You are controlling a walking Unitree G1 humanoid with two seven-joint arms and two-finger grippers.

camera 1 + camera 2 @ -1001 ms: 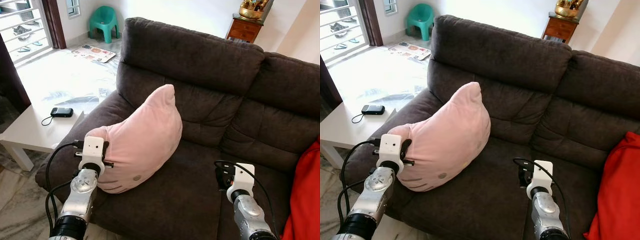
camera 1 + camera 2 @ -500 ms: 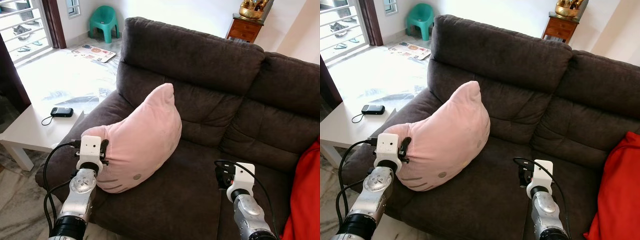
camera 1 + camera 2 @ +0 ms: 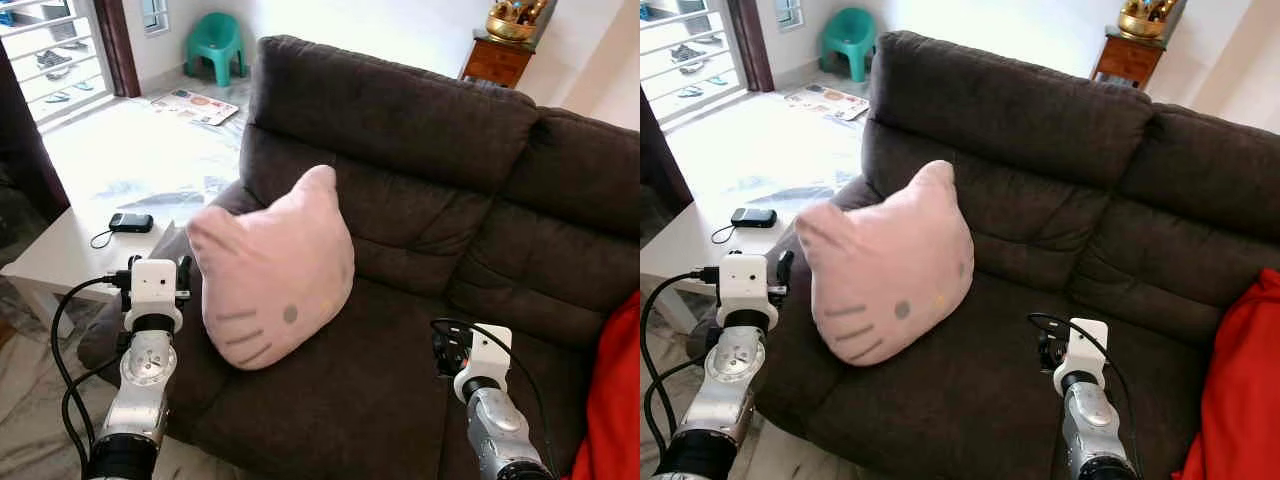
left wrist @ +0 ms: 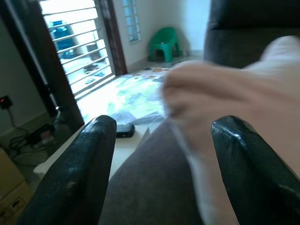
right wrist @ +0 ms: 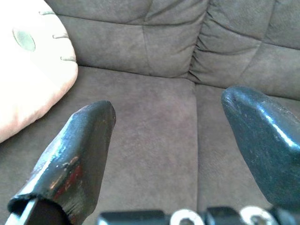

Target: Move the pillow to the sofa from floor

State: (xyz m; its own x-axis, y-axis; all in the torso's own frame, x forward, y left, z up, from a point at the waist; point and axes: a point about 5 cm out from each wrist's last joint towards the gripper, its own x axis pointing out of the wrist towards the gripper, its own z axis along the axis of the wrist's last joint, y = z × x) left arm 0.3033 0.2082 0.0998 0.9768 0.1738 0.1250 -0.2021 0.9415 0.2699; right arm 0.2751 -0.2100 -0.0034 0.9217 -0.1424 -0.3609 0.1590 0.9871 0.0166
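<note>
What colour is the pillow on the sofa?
The pillow is pale pink with a cat face, clearest in the left eye view.

the two eye views look from the robot's head forward and down on the sofa, and both share the pink pillow, the white table and both arms. the left wrist view looks close along its two black fingers toward the window door, with the pillow blurred near. the right wrist view looks low over the seat toward the backrest.
</note>
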